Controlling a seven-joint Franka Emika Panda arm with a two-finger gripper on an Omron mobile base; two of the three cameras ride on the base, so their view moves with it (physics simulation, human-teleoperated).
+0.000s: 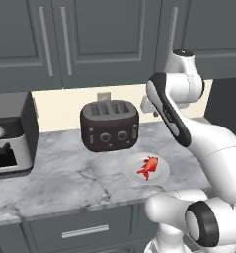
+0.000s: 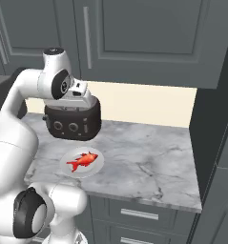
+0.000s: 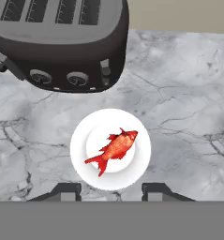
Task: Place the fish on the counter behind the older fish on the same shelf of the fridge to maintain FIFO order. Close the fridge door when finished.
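The red-orange fish (image 3: pixel 114 148) lies on a small white plate (image 3: pixel 80 161) on the grey-white marbled counter (image 3: pixel 188 117), just in front of the toaster. The same fish (image 1: pixel 148 168) (image 2: pixel 82 160) sits near the counter's front edge in both base views. My gripper (image 3: pixel 111 193) hangs above the plate and looks down on it. It is open, with one fingertip on each side of the plate's near rim and nothing between them. The hand (image 2: pixel 81 94) is well above the counter. The fridge and its door are out of view.
A black four-slot toaster (image 1: pixel 109 126) stands right behind the plate. A grey countertop oven (image 1: pixel 8 141) sits at the left end. Dark grey wall cabinets (image 2: pixel 134 33) hang overhead. A tall dark grey panel (image 2: pixel 213 119) bounds the counter's right end.
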